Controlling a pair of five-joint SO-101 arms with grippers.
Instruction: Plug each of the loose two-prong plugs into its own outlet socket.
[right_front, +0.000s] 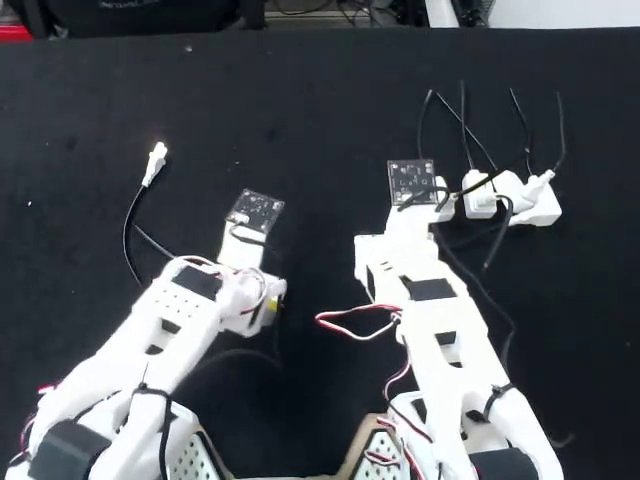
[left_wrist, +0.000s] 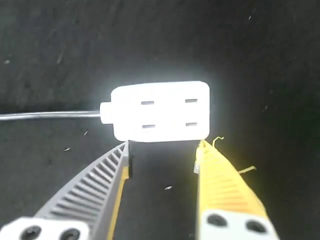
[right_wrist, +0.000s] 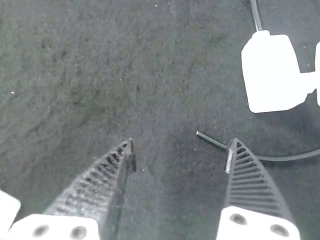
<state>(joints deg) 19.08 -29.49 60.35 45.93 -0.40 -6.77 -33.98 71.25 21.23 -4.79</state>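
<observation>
Left wrist view puts the left jaws part open and holding nothing, their tips just beside one long side of a white outlet block. The block lies flat on the black worktop with its face up. Its four slots are empty, and a cord leaves one short end.

In the right wrist view the right jaws are also parted and empty, above bare worktop. The cut end of a black wire lies near one tip. Beyond it is a white block with a cord running off it.

I judge the step to be the approach to the outlet block, with no plug picked up yet. The next move calls for closing on the block to steady it, or for fetching a plug. Either way the prongs must be lined up with one pair of slots before pushing.

From above, the high view adds the layout. The loose plug lies in the upper left of the frame, well apart from both arms, and its black cord curls down toward the left arm. A cluster of white blocks sits in the upper right, just beyond the right arm. I cannot tell from there whether any of them already carries a plug. The slot detail comes from the left wrist view, since the arm's wrist covers that spot from above.
</observation>
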